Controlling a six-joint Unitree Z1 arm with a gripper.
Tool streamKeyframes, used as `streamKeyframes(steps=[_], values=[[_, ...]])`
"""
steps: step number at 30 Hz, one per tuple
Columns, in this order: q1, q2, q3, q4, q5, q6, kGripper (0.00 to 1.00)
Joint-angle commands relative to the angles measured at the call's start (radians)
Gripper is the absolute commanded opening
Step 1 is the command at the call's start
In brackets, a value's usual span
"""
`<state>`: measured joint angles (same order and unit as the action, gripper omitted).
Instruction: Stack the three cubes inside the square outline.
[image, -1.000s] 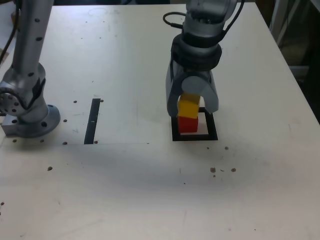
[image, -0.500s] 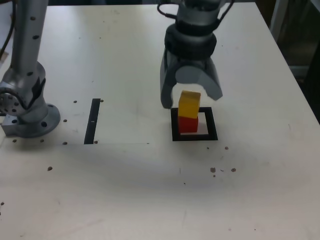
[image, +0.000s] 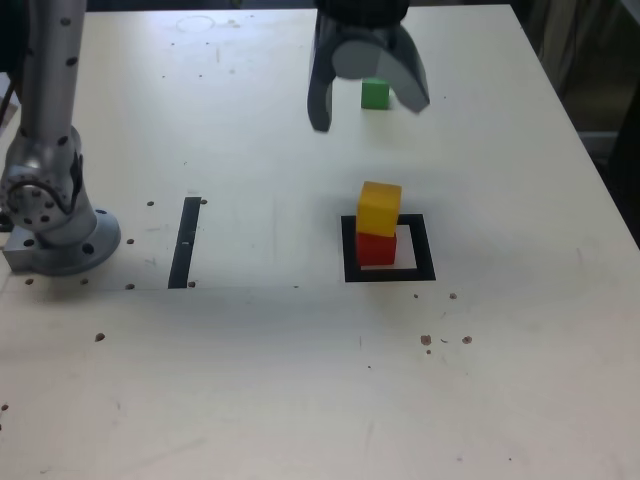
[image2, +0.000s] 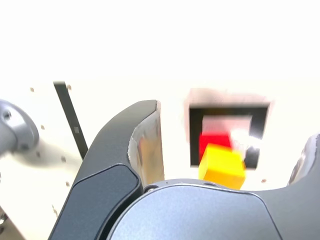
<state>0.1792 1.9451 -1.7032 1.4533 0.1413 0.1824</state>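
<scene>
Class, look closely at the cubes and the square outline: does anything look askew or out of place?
Yes. The yellow cube sits on the red cube turned slightly, its edges not square with it. The green cube lies far from the square outline, still unstacked.

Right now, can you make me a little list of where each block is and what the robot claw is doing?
red cube: inside the square outline, on the table
yellow cube: on top of the red cube, sitting slightly askew
green cube: alone at the far side of the table, not stacked
gripper: open, empty, raised near the green cube
stack: two of three
</scene>
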Motion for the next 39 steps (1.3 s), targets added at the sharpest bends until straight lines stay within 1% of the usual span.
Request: streamKeyframes(steps=[1, 5, 9, 16, 20, 28, 35, 39], values=[[0.034, -0.007, -0.015, 0.0, 0.013, 0.032, 0.99], [0.133, 0.004, -0.057, -0.006, 0.042, 0.125, 0.99], [0.226, 0.027, -0.103, -0.009, 0.062, 0.211, 0.99], [0.351, 0.119, -0.197, -0.013, 0.08, 0.339, 0.99], [0.381, 0.172, -0.242, -0.016, 0.082, 0.382, 0.99], [0.412, 0.271, -0.324, -0.023, 0.104, 0.448, 0.99], [0.428, 0.35, -0.366, -0.042, 0.103, 0.483, 0.98], [0.431, 0.379, -0.366, -0.049, 0.093, 0.486, 0.95]])
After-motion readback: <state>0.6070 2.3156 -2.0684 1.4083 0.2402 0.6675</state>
